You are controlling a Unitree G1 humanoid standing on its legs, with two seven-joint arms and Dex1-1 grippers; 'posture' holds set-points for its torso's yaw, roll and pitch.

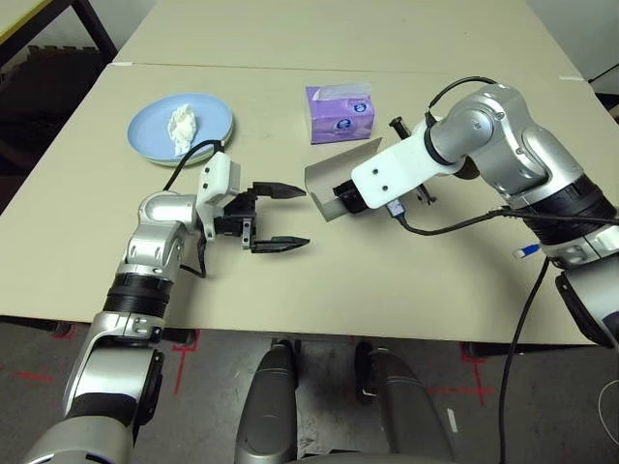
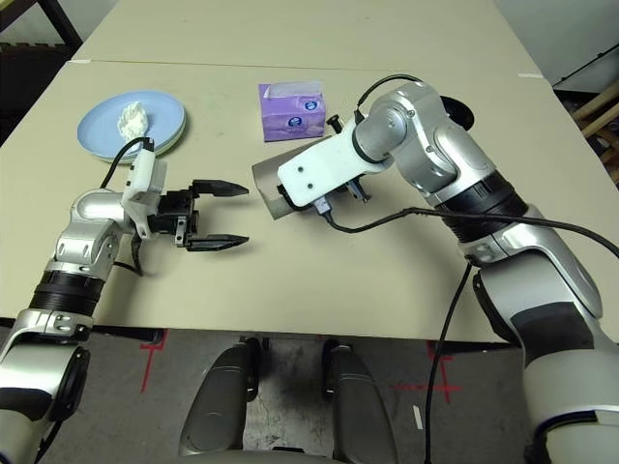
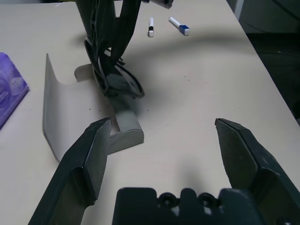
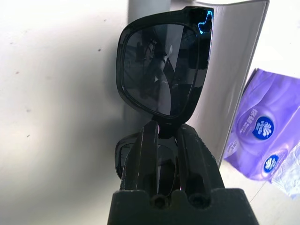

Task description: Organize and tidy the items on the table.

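Settle the glasses squarely in the open case

Pinched at the bridge in the closed right gripper (image 4: 166,127): the glasses (image 4: 157,70), held over or close to the case (image 1: 334,174). Lying open on the table (image 1: 387,300), just nearer than the tissue box (image 1: 340,113). Standing wide and empty beside it, on the left: the left gripper (image 1: 306,217).

To do this step well, turn the glasses until lined up with the long way of the case, then lower slowly, lenses clear of the rim. Cannot tell from here whether fully over the hollow; check before letting go. Release only once resting inside, and back out straight so as not to drag the frame along. Could slide or tip if nudged, being light by the look of it; steady with the left gripper, pressing gently.

Leave alone for now: plates (image 1: 150,130) at far left, bearing the crumpled tissue (image 1: 182,128); pens (image 3: 151,28) off to the right; cup (image 2: 457,113), far right, behind the right arm (image 2: 416,135).
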